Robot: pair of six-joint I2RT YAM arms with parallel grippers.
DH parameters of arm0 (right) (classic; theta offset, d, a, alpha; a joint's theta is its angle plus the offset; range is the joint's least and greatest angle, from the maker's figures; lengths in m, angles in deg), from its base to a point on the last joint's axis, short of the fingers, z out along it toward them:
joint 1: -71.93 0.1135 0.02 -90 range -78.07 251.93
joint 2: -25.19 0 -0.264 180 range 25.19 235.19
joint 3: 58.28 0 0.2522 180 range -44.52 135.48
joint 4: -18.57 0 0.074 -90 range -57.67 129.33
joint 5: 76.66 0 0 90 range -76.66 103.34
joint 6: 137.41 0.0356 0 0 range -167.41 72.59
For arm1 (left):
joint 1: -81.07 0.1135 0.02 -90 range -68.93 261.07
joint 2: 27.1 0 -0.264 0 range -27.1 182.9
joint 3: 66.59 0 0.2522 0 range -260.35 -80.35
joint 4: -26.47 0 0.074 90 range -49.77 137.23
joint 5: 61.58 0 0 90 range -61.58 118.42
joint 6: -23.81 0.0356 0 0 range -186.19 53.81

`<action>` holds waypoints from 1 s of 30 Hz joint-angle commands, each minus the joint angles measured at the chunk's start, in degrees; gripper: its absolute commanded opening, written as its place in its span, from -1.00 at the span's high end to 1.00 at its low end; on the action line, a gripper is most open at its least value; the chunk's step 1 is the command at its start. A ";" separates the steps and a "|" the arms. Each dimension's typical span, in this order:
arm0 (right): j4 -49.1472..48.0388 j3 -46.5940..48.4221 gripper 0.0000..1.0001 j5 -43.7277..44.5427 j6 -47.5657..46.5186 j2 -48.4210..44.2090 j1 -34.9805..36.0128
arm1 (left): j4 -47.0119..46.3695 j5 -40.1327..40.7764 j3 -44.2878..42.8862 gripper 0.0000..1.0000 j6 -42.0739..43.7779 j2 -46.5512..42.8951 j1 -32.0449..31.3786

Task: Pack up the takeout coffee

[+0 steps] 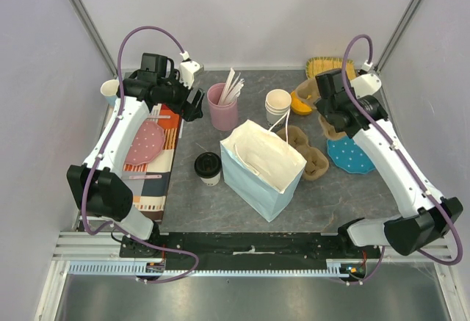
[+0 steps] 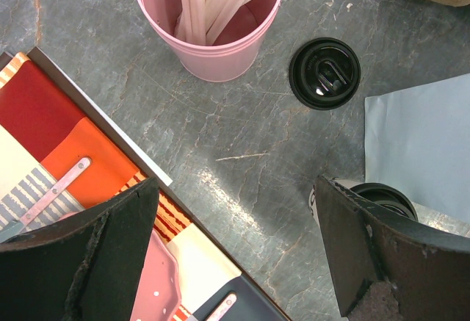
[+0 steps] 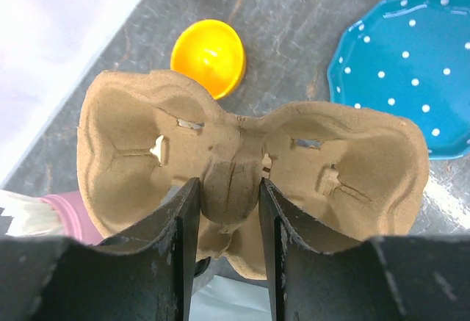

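Note:
The takeout coffee [image 1: 208, 167], a small white cup with a black lid, stands on the grey table just left of the pale blue paper bag [image 1: 261, 167], which is upright and open. In the left wrist view the coffee [image 2: 378, 191] is partly hidden behind my right finger. My left gripper [image 1: 194, 104] [image 2: 235, 211] is open and empty, above the table near the tray edge, behind the coffee. My right gripper [image 1: 327, 112] [image 3: 228, 196] is shut on the middle knob of a brown cardboard cup carrier [image 3: 242, 152], held above the table.
A loose black lid [image 2: 324, 73] lies between the pink stick cup [image 1: 222, 106] and the bag. Nearby are stacked white cups [image 1: 278, 104], a yellow bowl [image 1: 299, 104], a teal plate [image 1: 351, 153], another carrier [image 1: 310, 156] and a striped tray [image 1: 150, 181] at the left.

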 commanded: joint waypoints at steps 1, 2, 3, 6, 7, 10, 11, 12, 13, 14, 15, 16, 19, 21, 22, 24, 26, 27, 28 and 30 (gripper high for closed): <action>2.36 7.06 0.16 1.88 -3.08 -1.62 0.09 | -0.25 -1.34 -1.20 -0.86 0.41 -1.53 0.17; 2.89 8.03 0.17 1.35 -3.61 -1.36 0.18 | -0.25 -1.61 -1.20 -0.86 0.06 -1.62 0.17; 3.07 10.13 0.17 0.91 -3.87 -1.19 0.09 | -0.17 -1.87 -1.20 -0.85 -0.38 -1.62 0.17; 4.12 13.82 0.18 -1.11 -4.66 -0.31 0.09 | -0.25 -3.54 -1.11 -0.85 -1.43 -1.79 0.08; 4.21 14.62 0.18 -1.55 -4.75 0.04 0.09 | -0.25 -4.33 -1.02 -0.85 -1.70 -1.88 0.08; 4.82 17.96 0.19 -2.96 -5.37 0.48 0.09 | -0.26 -5.39 -0.85 -0.84 -2.49 -1.97 -0.01; 5.26 19.80 0.19 -4.01 -5.46 0.66 0.09 | -0.25 -5.56 -0.85 -0.84 -2.49 -2.23 -0.01; 5.35 20.77 0.18 -4.80 -5.72 0.75 0.09 | -0.17 -5.65 -0.59 -0.84 -2.67 -2.23 -0.09; 5.61 21.74 0.20 -5.59 -5.89 0.66 0.09 | -0.25 -5.74 -0.58 -0.84 -2.67 -2.41 -0.09; 5.53 23.40 0.20 -7.43 -6.07 0.66 0.09 | -0.25 -5.92 -0.50 -0.84 -2.67 -2.50 -0.18; 5.62 24.20 0.21 -8.31 -6.07 0.66 0.09 | -0.25 -5.83 -0.32 -0.84 -2.67 -2.67 -0.27; 5.62 24.99 0.21 -9.54 -6.07 0.66 0.18 | -0.25 -5.83 -0.32 -0.84 -2.67 -2.67 -0.44; 5.44 28.16 0.23 -14.73 -6.07 1.10 1.05 | -0.17 -6.09 -0.14 -0.83 -3.02 -2.76 -0.80; 4.92 30.44 0.23 -18.41 -5.90 1.28 1.58 | -0.25 -6.18 0.03 -0.83 -3.11 -2.94 -1.32; 4.48 31.93 0.24 -19.30 -5.72 1.19 2.28 | -0.25 -6.09 0.03 -0.83 -3.20 -3.11 -1.41; 4.12 33.52 0.25 -21.58 -5.55 1.10 3.08 | -0.17 -6.18 0.12 -0.83 -3.29 -3.29 -1.76; 3.95 34.85 0.25 -23.61 -4.50 1.01 4.04 | -0.25 -6.27 -0.05 -0.83 -3.55 -3.46 -1.94; 3.77 34.59 0.25 -26.05 -3.62 0.75 4.40 | -0.17 -6.27 -0.06 -0.83 -3.64 -3.55 -2.11; 2.73 32.67 0.25 -27.47 -1.87 0.14 5.36 | -0.25 -6.27 -0.14 -0.83 -3.81 -3.55 -2.20; 1.49 30.29 0.28 -29.41 -0.02 -0.56 6.76 | -0.25 -6.18 -0.49 -0.83 -3.99 -3.38 -2.20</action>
